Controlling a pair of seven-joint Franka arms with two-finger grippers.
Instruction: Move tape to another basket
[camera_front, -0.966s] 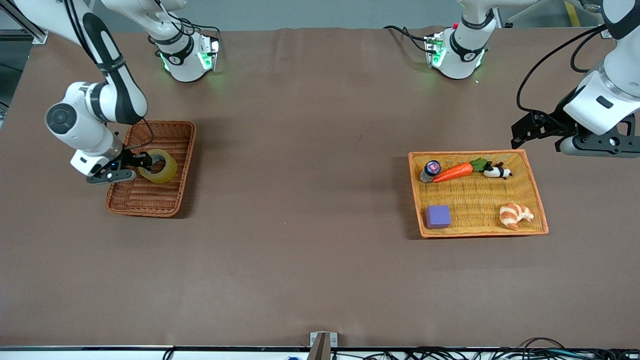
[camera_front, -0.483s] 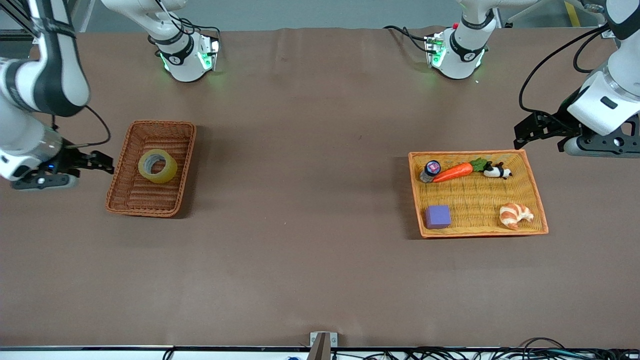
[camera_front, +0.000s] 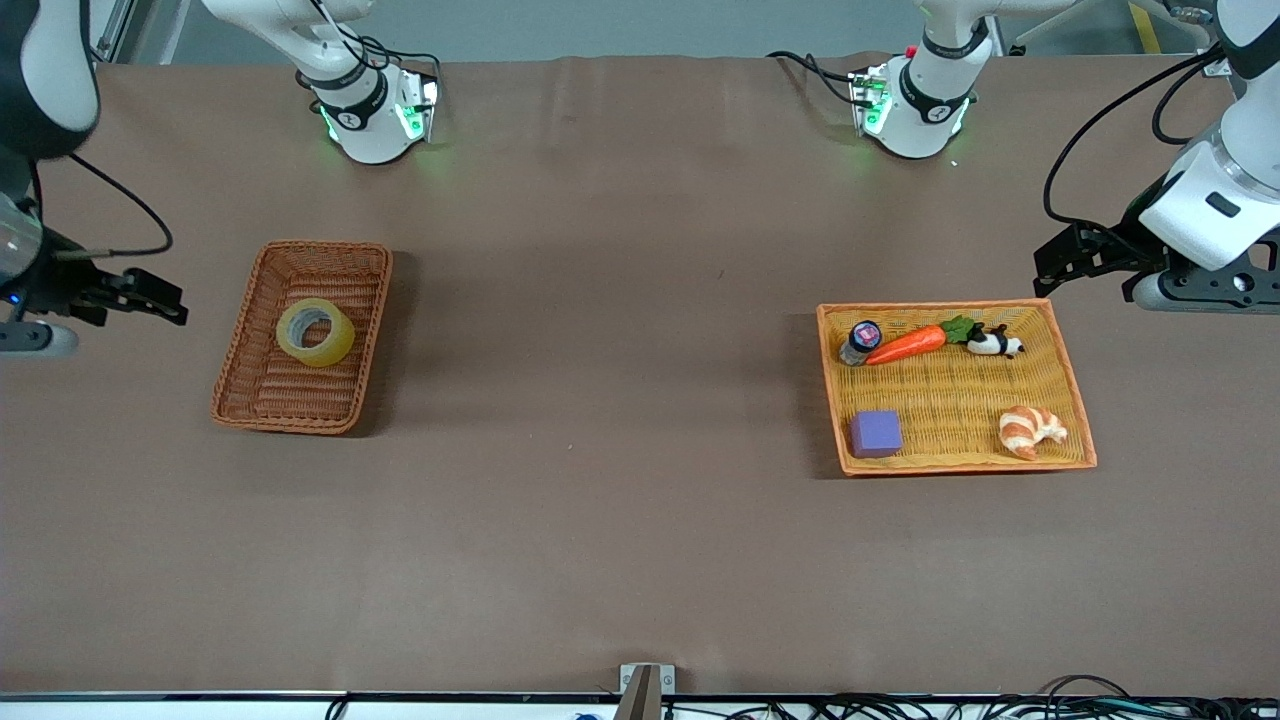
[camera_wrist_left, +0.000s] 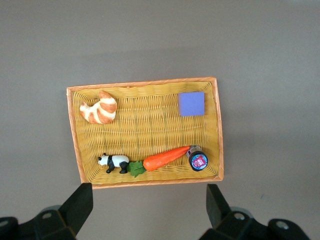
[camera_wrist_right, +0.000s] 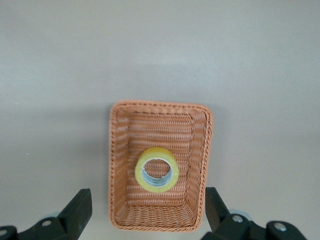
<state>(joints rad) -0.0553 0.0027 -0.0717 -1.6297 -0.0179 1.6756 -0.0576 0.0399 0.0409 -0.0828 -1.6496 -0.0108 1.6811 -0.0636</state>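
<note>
The tape (camera_front: 315, 332), a yellowish-clear roll, lies flat in the dark reddish-brown wicker basket (camera_front: 290, 400) at the right arm's end of the table. It also shows in the right wrist view (camera_wrist_right: 157, 169), free inside the basket (camera_wrist_right: 160, 106). My right gripper (camera_front: 180, 306) is open and empty, high over the bare table beside the basket, toward the table's end; its own view shows it (camera_wrist_right: 147, 195) with jaws wide apart. My left gripper (camera_front: 1042, 270) is open and empty, waiting over the table beside the orange tray; its own view shows it too (camera_wrist_left: 150, 189).
The shallow orange-yellow tray (camera_front: 960, 467) at the left arm's end holds a carrot (camera_front: 908, 343), a toy panda (camera_front: 994, 343), a small jar (camera_front: 861, 340), a purple block (camera_front: 876, 433) and a croissant (camera_front: 1031, 428). The tray shows in the left wrist view (camera_wrist_left: 145, 81).
My right gripper let go of the tape, rose and drew away from the basket toward the table's end. The tape stays in the basket. The left arm barely shifted.
</note>
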